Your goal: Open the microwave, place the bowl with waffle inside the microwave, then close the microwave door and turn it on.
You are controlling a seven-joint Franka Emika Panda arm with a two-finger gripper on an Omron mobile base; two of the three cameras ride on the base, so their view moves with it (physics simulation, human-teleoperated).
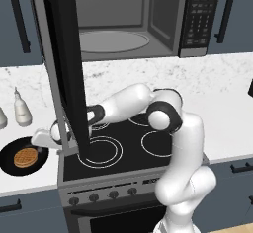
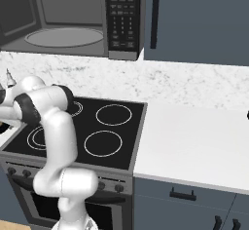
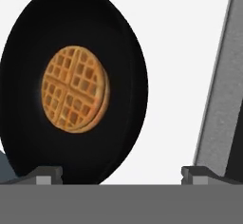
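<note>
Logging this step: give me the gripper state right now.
Gripper: open and holding nothing, fingertips spread wide beside the bowl with the waffle, one tip at the bowl's rim.

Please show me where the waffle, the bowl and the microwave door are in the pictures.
waffle (image 3: pixel 75 89), hand view: centre of its grid top.
bowl (image 3: pixel 126 71), hand view: bare black inside, right of the waffle.
microwave door (image 1: pixel 69 64), left base view: dark window of the open door.
</note>
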